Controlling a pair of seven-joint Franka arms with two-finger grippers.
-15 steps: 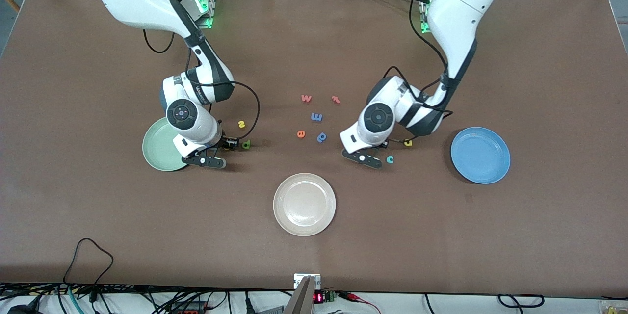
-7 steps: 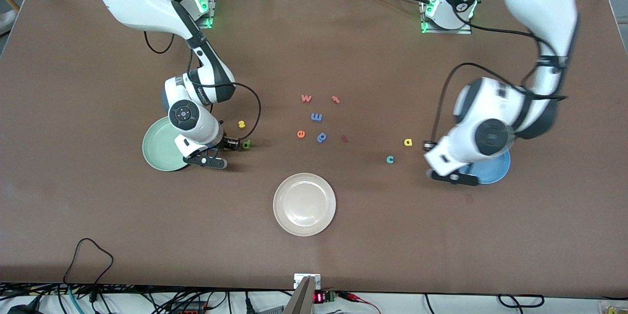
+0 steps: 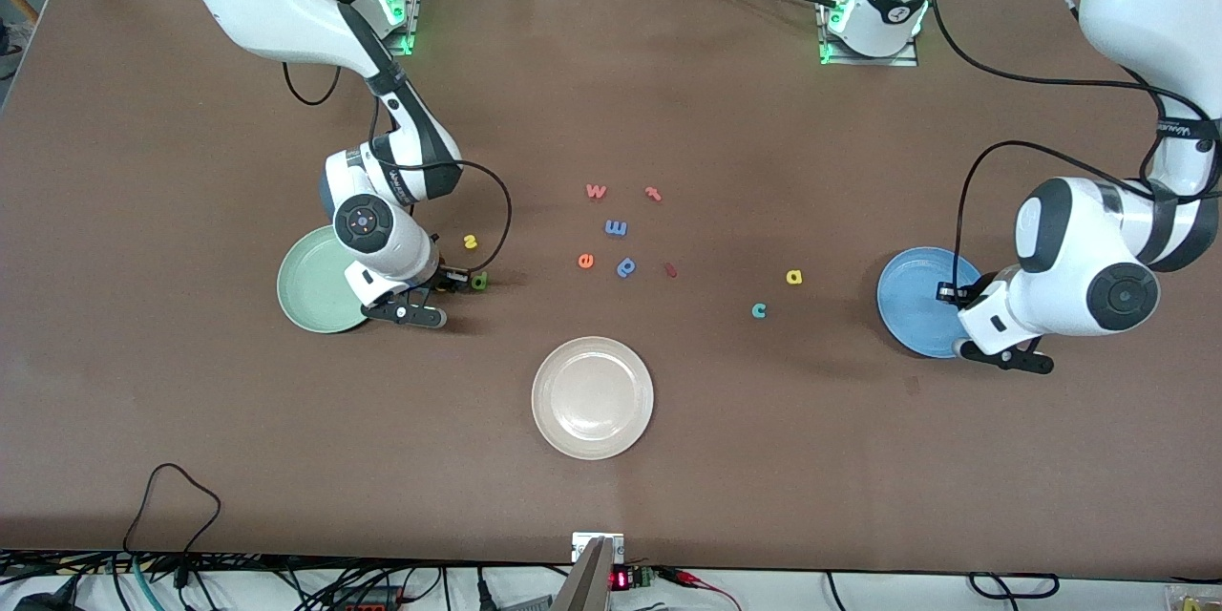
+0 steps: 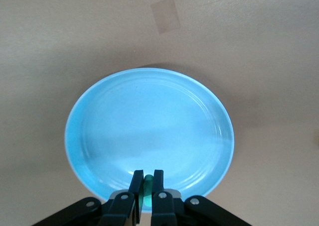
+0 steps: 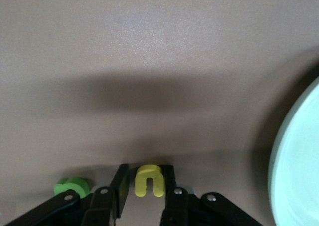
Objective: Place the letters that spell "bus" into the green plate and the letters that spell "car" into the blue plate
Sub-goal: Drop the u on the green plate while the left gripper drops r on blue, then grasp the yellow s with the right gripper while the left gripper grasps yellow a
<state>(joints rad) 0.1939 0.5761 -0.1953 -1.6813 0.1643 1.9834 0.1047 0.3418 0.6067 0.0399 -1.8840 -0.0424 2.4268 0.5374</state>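
Left hand point(image 3: 947, 291) point(image 4: 147, 178) hangs over the round bright blue plate point(image 3: 912, 305) point(image 4: 149, 116), above the rim on the left arm's side. It is clenched on a small teal foam letter point(image 4: 147, 186); only a sliver shows between the fingers, so the shape can't be read.

Right hand point(image 3: 447, 282) point(image 5: 145, 175) is down at the brown bench point(image 3: 611, 67), just beside the round pale mint-green plate point(image 3: 310, 291) point(image 5: 299, 161). Its fingers straddle the yellow foam u point(image 5: 149, 182) with a thin gap on one side, so it is not clamped yet and the u lies flat on the bench.

- The green foam b point(image 3: 479, 281) point(image 5: 71, 187) is on the bench just beside the right hand, toward mid-frame.
- The yellow foam s point(image 3: 470, 242) is a little higher in the front frame than the b.
- The yellow foam a point(image 3: 793, 277) and teal foam c point(image 3: 759, 310) lie on the bench between frame centre and the blue plate, with the c lower in frame.
- The spare letters cluster mid-frame:
  - an orange-red w point(image 3: 596, 191)
  - a red t point(image 3: 653, 194)
  - a blue m point(image 3: 617, 228)
  - an orange e point(image 3: 585, 260)
  - a blue p point(image 3: 626, 266)
  - a small dark red piece point(image 3: 670, 270) whose shape is unclear
- The round cream-white plate point(image 3: 592, 398) is at lower centre of the frame.
- No letters rest in the parts of either coloured plate that show.
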